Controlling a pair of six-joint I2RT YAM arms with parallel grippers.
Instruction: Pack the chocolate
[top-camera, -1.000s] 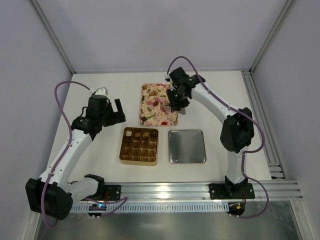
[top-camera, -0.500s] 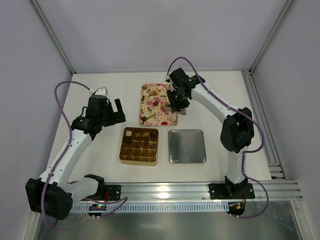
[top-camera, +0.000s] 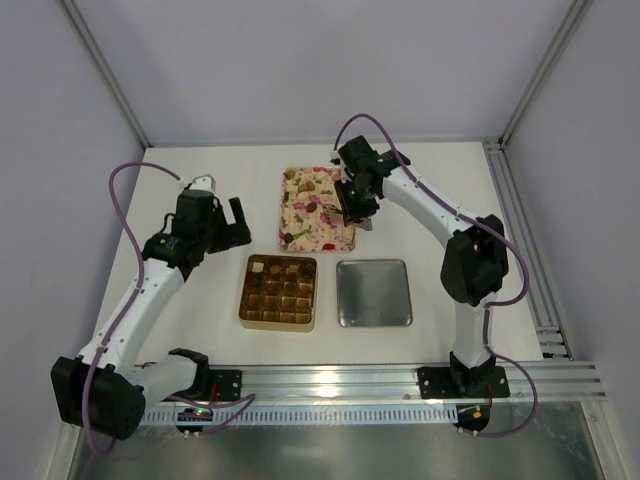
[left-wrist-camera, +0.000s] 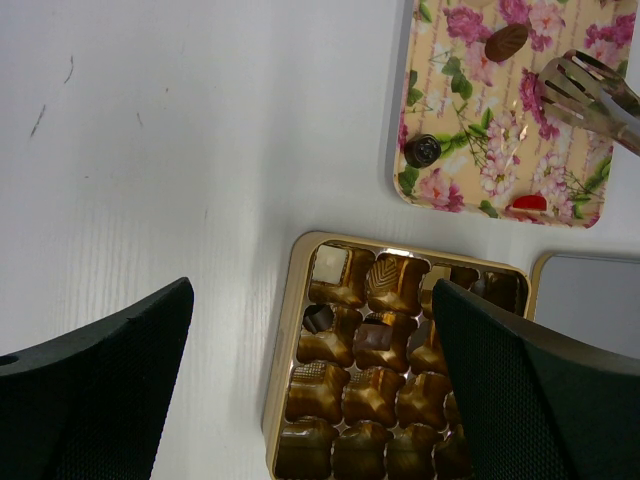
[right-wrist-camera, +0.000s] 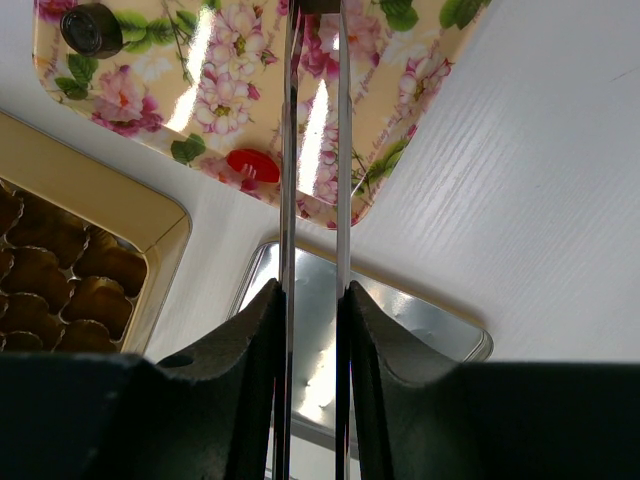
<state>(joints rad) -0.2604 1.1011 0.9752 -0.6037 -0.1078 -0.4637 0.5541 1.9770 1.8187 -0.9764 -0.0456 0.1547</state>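
The right pincer pinches tongs over the tray. A brown chocolate lies on the tray near the tong tips. The left pincer is spread wide near the box.

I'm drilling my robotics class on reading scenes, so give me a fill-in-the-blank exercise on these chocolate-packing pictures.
1. The right gripper is shut on metal ____.
2. Their tips hover over the flowered ____.
3. The left gripper stands ____.
4. In the top view, the gold box lies ____ of the silver lid.
Missing words: tongs; tray; open; left.
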